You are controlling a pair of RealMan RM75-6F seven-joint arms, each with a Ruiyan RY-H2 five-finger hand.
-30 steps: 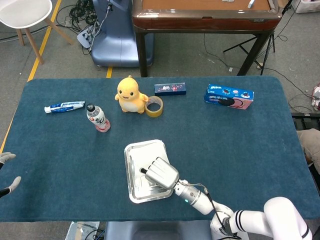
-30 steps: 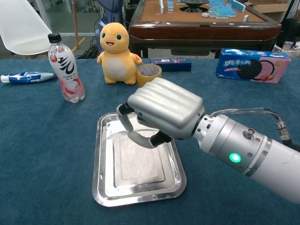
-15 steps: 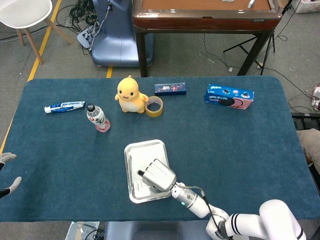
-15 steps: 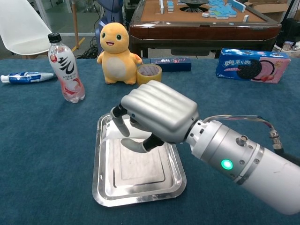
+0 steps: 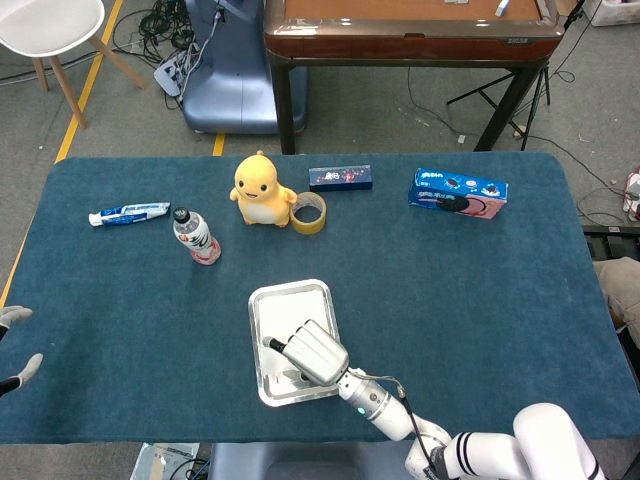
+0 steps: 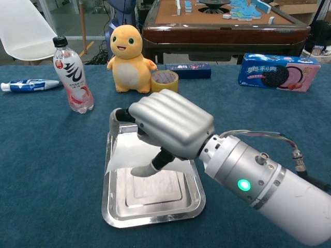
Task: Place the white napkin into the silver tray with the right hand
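The right hand [image 6: 168,124] is hovering knuckles-up, its forearm running off toward five o'clock in the chest view, and its curled fingers [image 6: 147,168] are pinching a white sheet. At nine o'clock in the head view, only the left hand's [image 5: 14,345] pale fingertips are showing.

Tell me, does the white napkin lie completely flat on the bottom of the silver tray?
No. In the chest view the right hand holds the white napkin, whose left edge is lifted above the rim of the silver tray.
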